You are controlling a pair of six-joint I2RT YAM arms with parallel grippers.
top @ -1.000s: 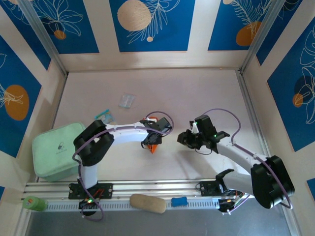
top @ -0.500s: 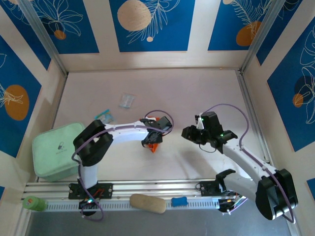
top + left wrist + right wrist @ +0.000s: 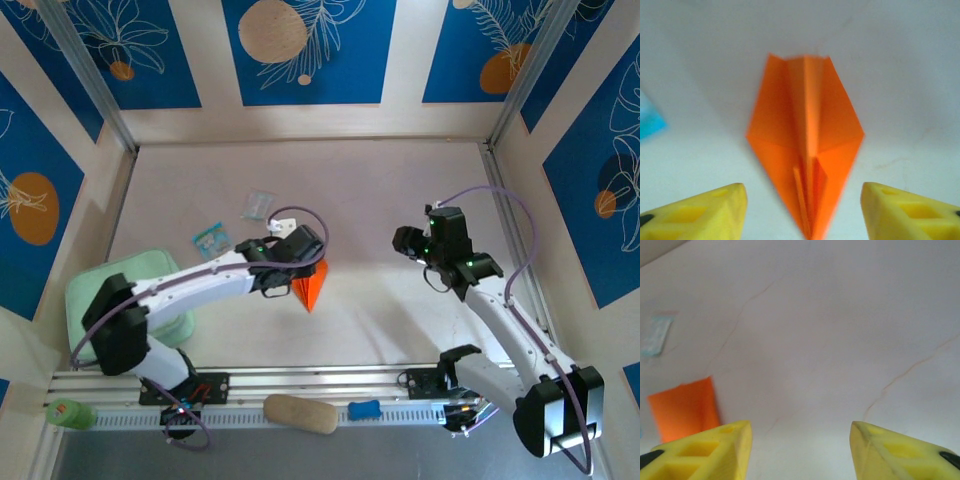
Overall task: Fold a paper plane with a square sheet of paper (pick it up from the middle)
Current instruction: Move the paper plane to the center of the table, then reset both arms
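The left gripper (image 3: pixel 802 205) has its 2 yellow fingers spread either side of the tip of a creased, pointed orange paper plane (image 3: pixel 807 145). The plane lies flat and unheld near the middle of the pale table (image 3: pixel 400 180). Well to the right, the right gripper (image 3: pixel 800 435) has its fingers spread above bare table.

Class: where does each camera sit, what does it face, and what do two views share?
Top external: above and behind, over the pale table; left arm, right arm show.
Left wrist: faces the pointed orange folded paper plane; left pincer fingers show.
Right wrist: faces table; right pincer fingers show.
Shared: the plane.
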